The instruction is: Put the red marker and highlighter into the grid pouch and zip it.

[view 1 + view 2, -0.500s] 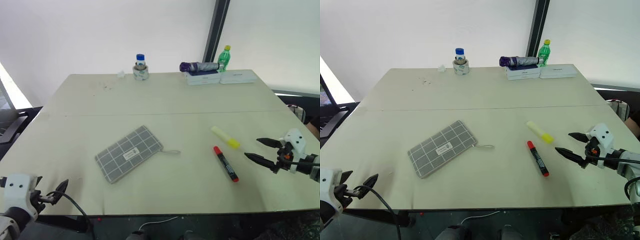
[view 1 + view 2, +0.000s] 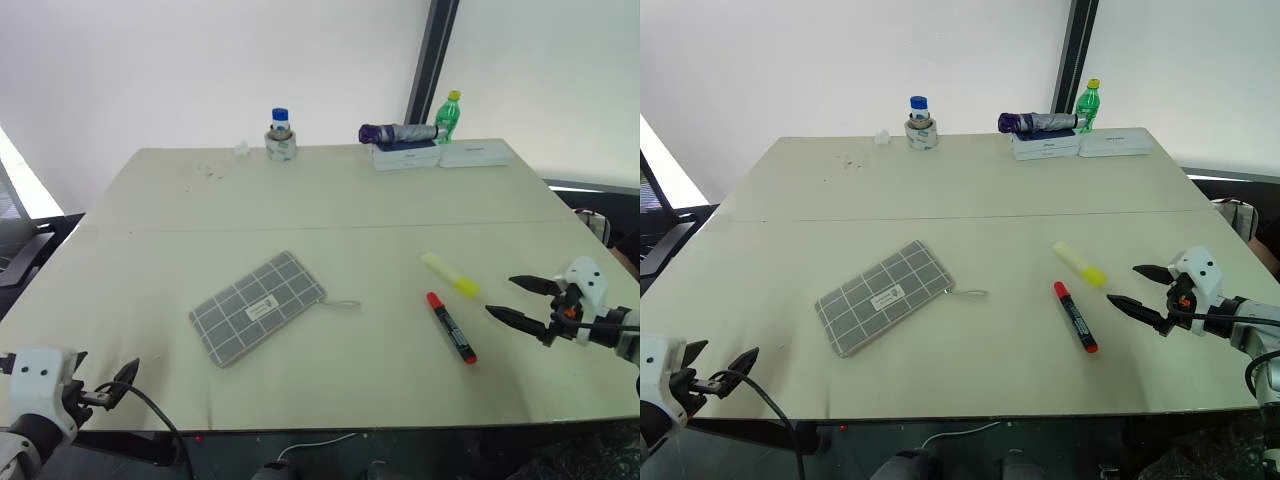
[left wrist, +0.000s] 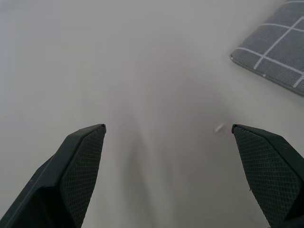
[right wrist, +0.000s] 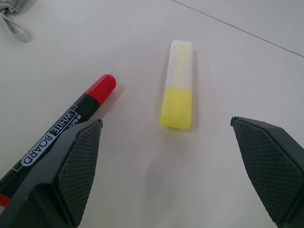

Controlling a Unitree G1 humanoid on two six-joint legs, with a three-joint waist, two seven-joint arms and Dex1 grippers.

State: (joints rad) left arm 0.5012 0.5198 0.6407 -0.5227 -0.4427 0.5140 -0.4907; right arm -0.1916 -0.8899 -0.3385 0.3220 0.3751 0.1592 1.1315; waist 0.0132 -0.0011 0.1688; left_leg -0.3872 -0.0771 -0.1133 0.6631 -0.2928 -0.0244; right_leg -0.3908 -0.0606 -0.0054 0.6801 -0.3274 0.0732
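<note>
- Pouch (image 2: pixel 258 307), grey with a white grid and a small white label, is lying flat near the middle of the beige table (image 2: pixel 320 210), its cord pull trailing toward the robot's right.
- Highlighter (image 2: pixel 451 275), pale yellow with a brighter yellow cap, is resting on the table to the right of the pouch, well apart from it.
- Red marker (image 2: pixel 452 327), with a black label band, is lying just beside the highlighter on the side nearer the robot, the two not touching.
- Right gripper (image 2: pixel 510 298) is hovering just right of the marker and highlighter with its two black fingers spread wide and nothing between them; from its wrist camera the highlighter is showing between the fingertips (image 4: pixel 76 152) and the marker's red cap beside one of them.
- Left gripper (image 2: pixel 720 368) is sitting at the near left edge of the table, also spread wide and holding nothing, with a corner of the pouch showing ahead of it.
- At the far edge, a capped bottle inside a tape roll (image 2: pixel 281 138), a folded purple umbrella (image 2: pixel 398 133) on flat boxes and a green bottle (image 2: pixel 447 118) are standing.
</note>
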